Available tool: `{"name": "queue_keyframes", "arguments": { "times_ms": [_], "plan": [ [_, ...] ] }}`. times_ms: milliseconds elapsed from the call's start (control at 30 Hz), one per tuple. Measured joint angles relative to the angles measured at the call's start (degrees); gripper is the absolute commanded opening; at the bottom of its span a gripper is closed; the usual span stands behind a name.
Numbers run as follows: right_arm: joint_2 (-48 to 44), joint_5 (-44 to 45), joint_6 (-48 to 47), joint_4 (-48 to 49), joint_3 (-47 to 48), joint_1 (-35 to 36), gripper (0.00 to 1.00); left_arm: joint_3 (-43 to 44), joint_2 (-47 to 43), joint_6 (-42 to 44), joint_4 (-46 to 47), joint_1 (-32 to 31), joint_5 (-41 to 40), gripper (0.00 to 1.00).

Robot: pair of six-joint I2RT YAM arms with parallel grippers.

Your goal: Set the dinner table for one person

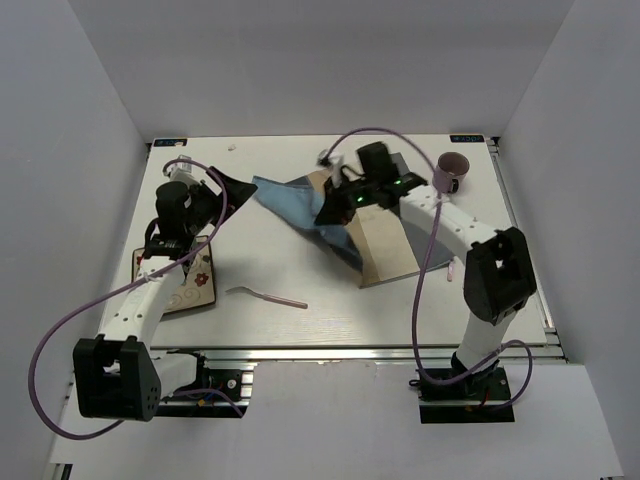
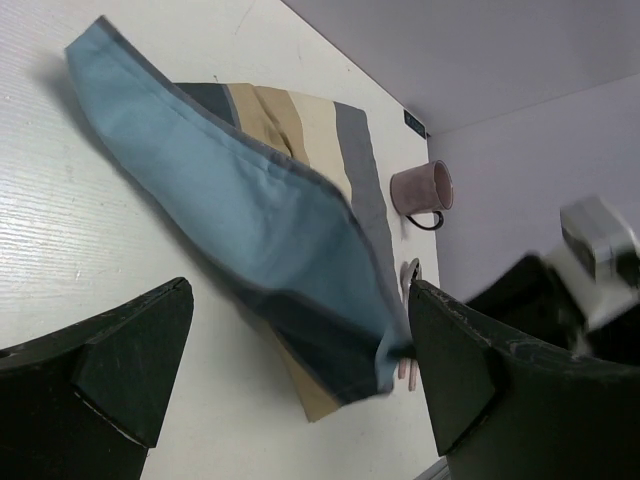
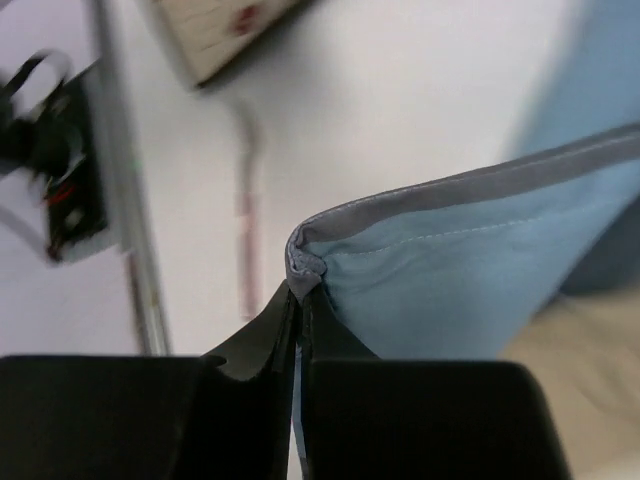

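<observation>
Off-white bench (image 1: 350, 315) spanning the view beneath both arms, right gripper (image 3: 297, 300) pinched shut on a corner of the striped placemat (image 1: 300, 195), cloth held raised mid-bench, left gripper (image 2: 300, 295) open near far left corner, pink mug (image 1: 452, 170) at far right corner.

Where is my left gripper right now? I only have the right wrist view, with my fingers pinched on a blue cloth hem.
Observer: The left gripper is open and empty, pointed at the placemat from the left side.
Operator: Is the whole placemat off the surface?
Observer: No. Only the blue part held by your right gripper is raised and folded over. The beige striped part lies flat on the dinner table.
Operator: Anything beyond it?
Observer: A mauve mug stands near the far right corner.
</observation>
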Motion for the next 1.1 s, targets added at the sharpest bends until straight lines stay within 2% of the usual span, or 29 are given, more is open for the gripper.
{"name": "queue_keyframes", "arguments": {
  "times_ms": [33,67,100,133,167,267,433,633,700,733,767,800,833,900,933,967,1100],
  "plan": [
    [-0.2,-1.0,-1.6,-0.5,0.0,2.6,0.07,0.0,-0.4,0.1,-0.3,0.0,-0.2,0.98],
    [-0.2,-2.1,-3.4,-1.3,0.0,5.6,0.28,0.0,-0.9,0.2,-0.7,0.0,-0.4,0.98],
    [-0.1,-3.0,-4.5,-2.5,0.0,8.2,0.37,0.0,-1.4,0.4,-1.1,0.0,-0.7,0.98],
    [0.1,-3.7,-6.5,-4.0,0.0,10.8,0.42,0.0,-1.8,0.6,-1.7,0.0,-1.0,0.98],
    [0.3,-4.5,-8.4,-5.5,0.1,12.9,0.51,0.0,-2.4,0.8,-2.5,0.0,-1.4,0.98],
    [1.2,-6.3,-12.5,-9.1,0.2,16.2,0.66,0.0,-4.3,1.6,-5.0,0.0,-3.2,0.98],
    [1.8,-6.8,-14.9,-11.5,2.6,15.5,0.68,0.0,-7.9,2.3,-8.3,0.0,-7.0,0.98],
    [1.9,-1.3,-8.2,-5.3,3.7,9.8,0.53,0.3,-6.1,3.1,-12.8,0.0,-8.3,0.92],
    [2.6,1.3,-5.5,-4.0,4.1,5.9,0.51,0.8,-3.8,3.7,-15.0,0.0,-8.2,0.78],
    [3.4,2.4,-4.2,-3.6,4.5,3.3,0.54,1.0,-2.6,4.0,-16.1,0.0,-8.2,0.7],
    [4.2,3.5,-3.3,-3.2,4.7,0.9,0.57,1.3,-1.1,4.3,-17.3,0.0,-8.2,0.52],
    [5.0,4.7,-2.7,-3.0,4.7,-1.5,0.6,1.6,0.3,4.5,-18.4,0.0,-8.1,0.45],
    [5.8,6.2,-2.6,-2.9,4.5,-4.2,0.65,2.0,1.9,5.2,-19.7,0.0,-8.2,0.42],
    [6.7,8.7,-2.8,-2.8,3.7,-8.5,0.68,3.5,5.6,6.4,-22.7,-0.1,-8.4,0.44],
    [6.8,9.9,-3.1,-3.1,3.0,-10.4,0.7,4.6,7.8,7.3,-24.1,-0.2,-8.7,0.46],
    [6.8,10.9,-3.5,-3.6,2.5,-12.1,0.7,5.7,10.1,8.0,-25.6,-0.5,-9.4,0.54],
    [6.8,13.3,-4.8,-5.5,1.9,-16.0,0.7,10.3,18.5,10.8,-30.1,-2.9,-12.2,0.64]
  ]
}}
